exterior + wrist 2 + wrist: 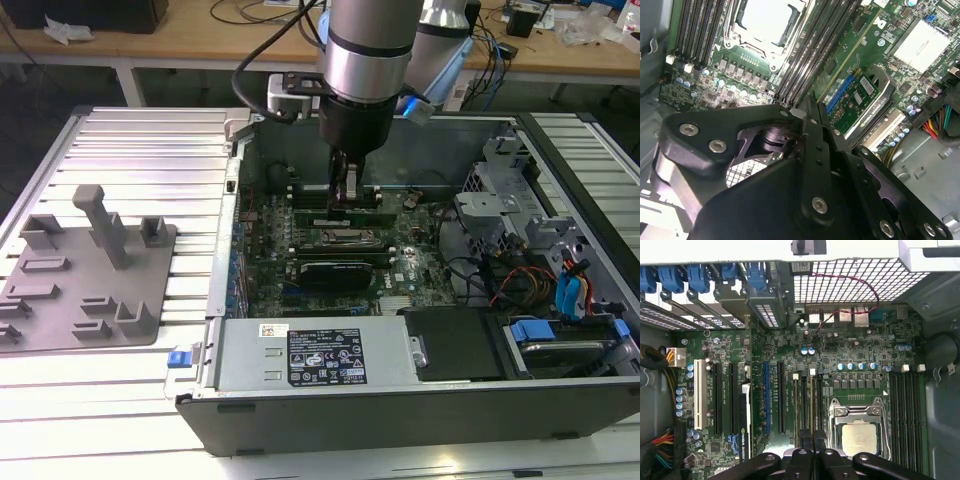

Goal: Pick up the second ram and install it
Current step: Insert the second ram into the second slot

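The arm reaches down into the open computer case (232, 300), with the claw (346, 192) low over the main board. In the first wrist view the claw (813, 440) has its jaws drawn almost together, pinching the thin upper edge of the memory stick (812, 402). The stick is held edge-up above the slots just beside the processor socket (858, 436), in line with them. A grey parts tray (60, 300) lies outside the case, on the exterior view's left.
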Action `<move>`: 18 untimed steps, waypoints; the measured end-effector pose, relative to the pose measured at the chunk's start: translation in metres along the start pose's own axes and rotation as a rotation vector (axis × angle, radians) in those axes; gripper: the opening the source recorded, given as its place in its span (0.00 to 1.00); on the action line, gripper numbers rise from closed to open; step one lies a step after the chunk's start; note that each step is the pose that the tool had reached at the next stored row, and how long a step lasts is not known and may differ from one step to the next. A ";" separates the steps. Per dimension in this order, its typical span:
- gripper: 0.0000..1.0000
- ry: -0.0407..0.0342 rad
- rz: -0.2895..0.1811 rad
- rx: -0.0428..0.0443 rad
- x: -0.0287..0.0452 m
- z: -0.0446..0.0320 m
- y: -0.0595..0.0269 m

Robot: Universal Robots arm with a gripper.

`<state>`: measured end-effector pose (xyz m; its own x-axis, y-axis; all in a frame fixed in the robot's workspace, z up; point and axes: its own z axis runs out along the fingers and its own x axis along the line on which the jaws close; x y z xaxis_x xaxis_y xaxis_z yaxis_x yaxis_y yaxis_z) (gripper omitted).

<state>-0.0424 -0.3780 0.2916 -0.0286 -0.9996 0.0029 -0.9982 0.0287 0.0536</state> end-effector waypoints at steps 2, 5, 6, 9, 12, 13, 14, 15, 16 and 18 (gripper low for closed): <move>0.09 0.0000 0.000 0.0000 0.0000 0.0022 -0.0001; 0.09 0.0000 0.000 0.0000 0.0000 0.0059 -0.0003; 0.09 0.0001 0.000 0.0000 0.0000 0.0070 -0.0004; 0.09 0.0001 0.000 0.0000 0.0000 0.0107 -0.0004; 0.09 0.0000 0.000 0.0001 -0.0001 0.0183 -0.0007; 0.09 -0.0001 0.000 0.0001 -0.0001 0.0206 -0.0008; 0.09 0.0000 0.000 0.0001 -0.0001 0.0218 -0.0009; 0.09 0.0000 0.000 0.0001 -0.0001 0.0228 -0.0009; 0.09 0.0000 0.000 0.0000 -0.0001 0.0254 -0.0010; 0.09 0.0000 0.000 0.0001 -0.0001 0.0292 -0.0013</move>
<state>-0.0427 -0.3780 0.2624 -0.0287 -0.9996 0.0030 -0.9982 0.0288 0.0535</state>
